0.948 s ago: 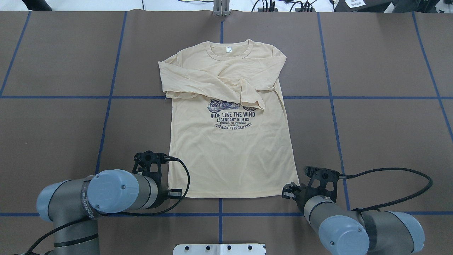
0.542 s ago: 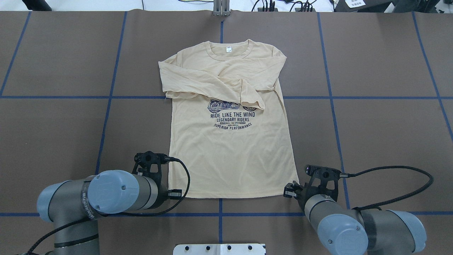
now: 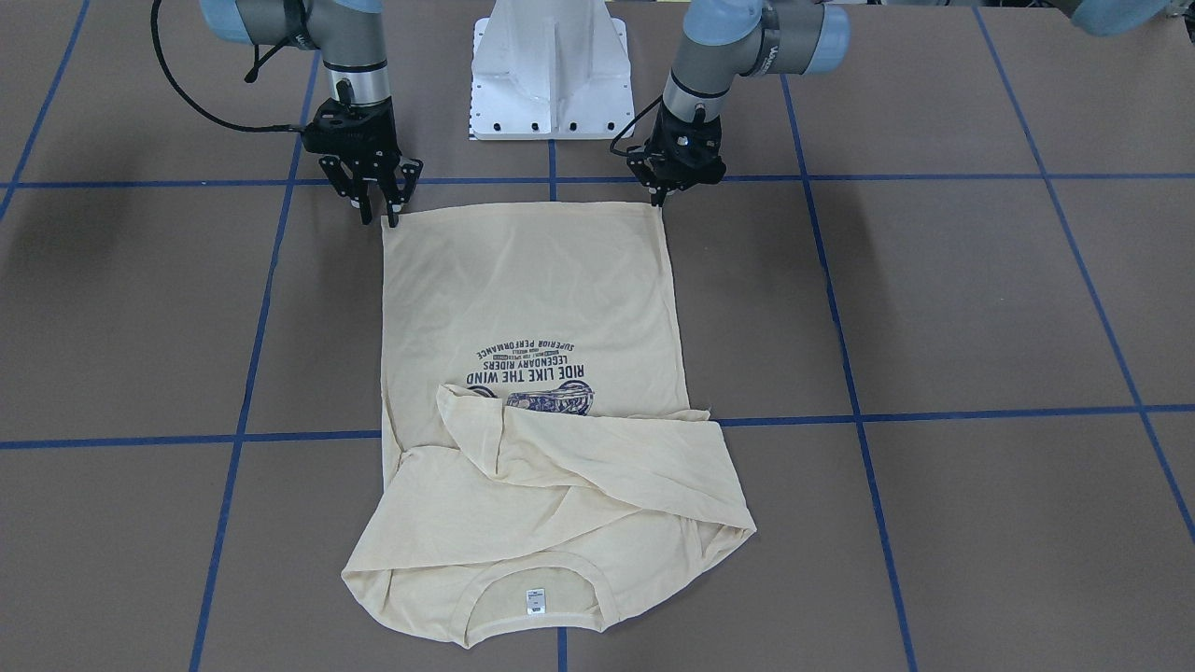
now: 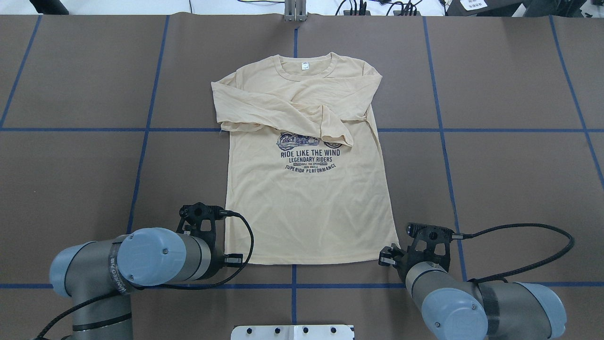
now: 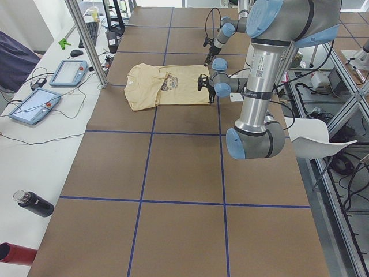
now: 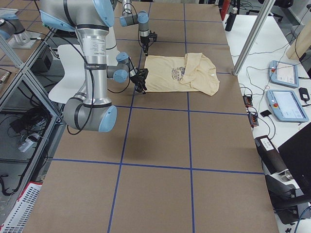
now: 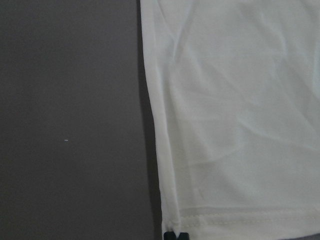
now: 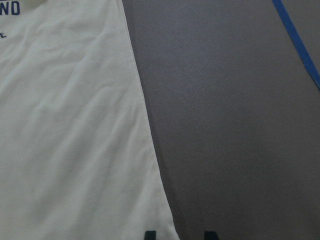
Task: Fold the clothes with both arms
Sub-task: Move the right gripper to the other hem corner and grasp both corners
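The pale cream-yellow shirt lies flat on the brown table, print up, collar at the far end and both sleeves folded across the chest. Its hem faces the robot. In the front-facing view my left gripper points down at one hem corner. The left wrist view shows its tips pinched together on that corner of the shirt. At the opposite hem corner my right gripper stands open. Its two fingertips straddle the side edge of the shirt.
The white pedestal base stands just behind the hem, between the arms. Blue tape lines cross the brown table cover. Tablets and a dark bottle lie on the white side bench.
The right gripper has shifted slightly at its hem corner. The left arm and the shirt have stayed still.
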Motion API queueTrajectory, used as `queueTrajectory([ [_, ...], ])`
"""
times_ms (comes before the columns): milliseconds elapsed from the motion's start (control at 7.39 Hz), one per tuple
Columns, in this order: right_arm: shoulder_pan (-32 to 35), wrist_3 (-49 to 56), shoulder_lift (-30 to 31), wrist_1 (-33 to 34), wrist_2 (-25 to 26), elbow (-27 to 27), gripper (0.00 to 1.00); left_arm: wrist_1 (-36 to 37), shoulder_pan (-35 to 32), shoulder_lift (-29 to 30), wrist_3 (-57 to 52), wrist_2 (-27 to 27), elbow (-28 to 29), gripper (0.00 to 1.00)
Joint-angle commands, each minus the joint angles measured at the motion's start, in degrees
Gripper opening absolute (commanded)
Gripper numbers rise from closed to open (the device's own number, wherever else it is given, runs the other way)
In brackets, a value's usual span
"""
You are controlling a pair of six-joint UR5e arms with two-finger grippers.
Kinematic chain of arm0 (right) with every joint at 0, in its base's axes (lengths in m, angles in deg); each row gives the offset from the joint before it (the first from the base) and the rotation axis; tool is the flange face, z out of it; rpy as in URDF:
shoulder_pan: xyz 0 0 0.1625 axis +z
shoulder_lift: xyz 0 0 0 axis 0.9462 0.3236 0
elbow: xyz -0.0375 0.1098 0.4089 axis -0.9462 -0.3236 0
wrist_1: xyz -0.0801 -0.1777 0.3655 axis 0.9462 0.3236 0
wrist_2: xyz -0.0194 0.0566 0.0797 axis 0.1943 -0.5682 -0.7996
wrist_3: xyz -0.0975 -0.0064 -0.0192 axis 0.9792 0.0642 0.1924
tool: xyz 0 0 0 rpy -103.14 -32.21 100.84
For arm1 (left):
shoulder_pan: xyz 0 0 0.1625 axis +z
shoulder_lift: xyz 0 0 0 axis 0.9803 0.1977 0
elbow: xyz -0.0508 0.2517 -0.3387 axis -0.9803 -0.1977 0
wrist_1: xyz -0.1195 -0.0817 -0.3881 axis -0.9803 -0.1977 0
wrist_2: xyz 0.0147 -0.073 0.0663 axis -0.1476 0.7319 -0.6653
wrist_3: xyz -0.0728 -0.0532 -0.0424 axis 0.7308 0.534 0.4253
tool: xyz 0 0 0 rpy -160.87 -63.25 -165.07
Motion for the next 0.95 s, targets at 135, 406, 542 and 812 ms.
queueTrajectory([
  [135, -0.51, -0.08, -0.03, 0.01, 0.19, -0.26, 0.43, -0.07, 0.00, 0.00, 0.00, 0.00, -0.09, 0.00],
  [406, -0.51, -0.08, -0.21, 0.01, 0.80, -0.44, 0.42, -0.07, 0.00, 0.09, 0.00, 0.00, -0.09, 0.00],
  [542, -0.60, -0.08, -0.30, 0.01, 0.81, -0.44, 0.34, -0.07, 0.00, 0.00, 0.00, 0.00, -0.09, 0.00],
  [812, -0.60, -0.60, -0.47, 0.01, 0.89, -0.35, 0.00, -0.07, 0.00, 0.09, 0.00, 0.00, -0.09, 0.00],
])
